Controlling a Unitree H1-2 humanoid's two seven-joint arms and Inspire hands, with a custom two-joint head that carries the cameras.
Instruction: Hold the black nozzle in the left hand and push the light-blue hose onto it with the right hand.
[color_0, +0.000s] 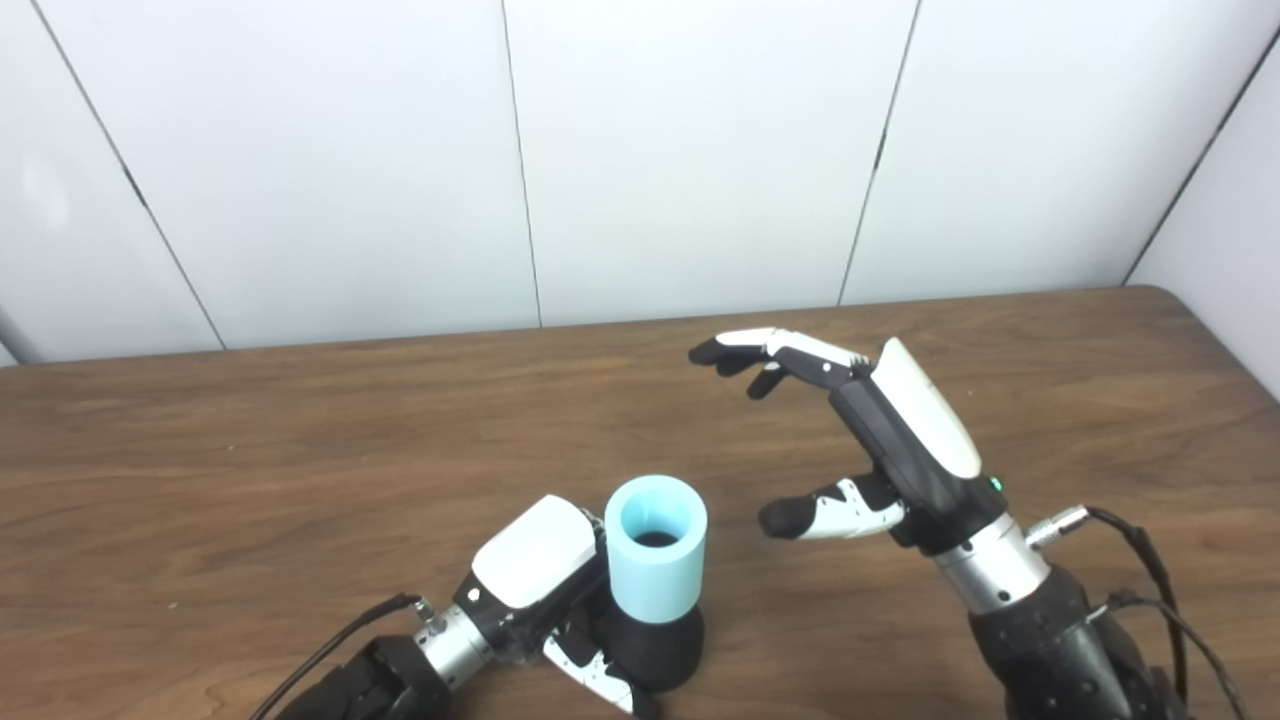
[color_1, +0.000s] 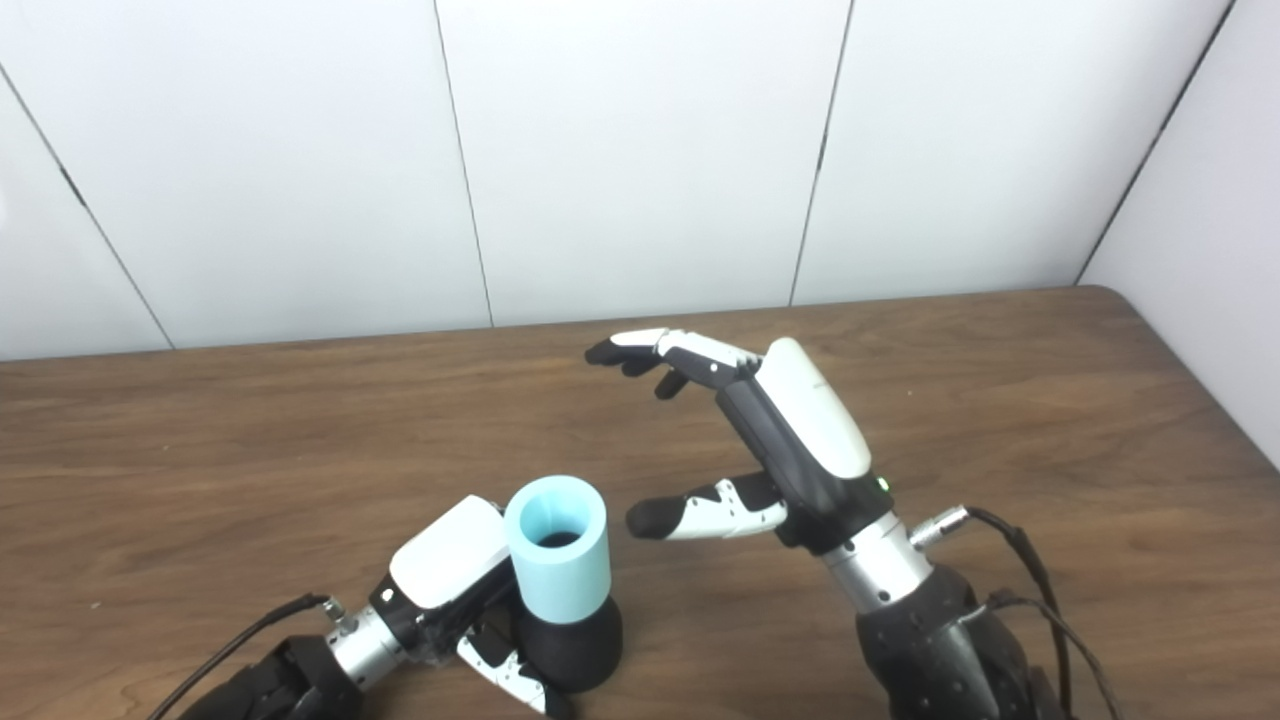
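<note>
The hose (color_0: 656, 548) is a pale, even light blue, darker down inside its bore. Below it the nozzle (color_0: 655, 650) is matt black all over. The left robot hand (color_0: 545, 590) has a glossy white back, black fingers with white patches and a silver wrist ring. The right robot hand (color_0: 880, 440) is the same mix: white shell over black, fingers white with black tips, a small green light near its silver wrist. Black cables (color_0: 1150, 570) trail from the dark forearms. The counter (color_0: 250, 470) is mid-brown wood with darker streaky grain. Behind, the wall (color_0: 680, 150) is plain white, cut by thin dark seams.
</note>
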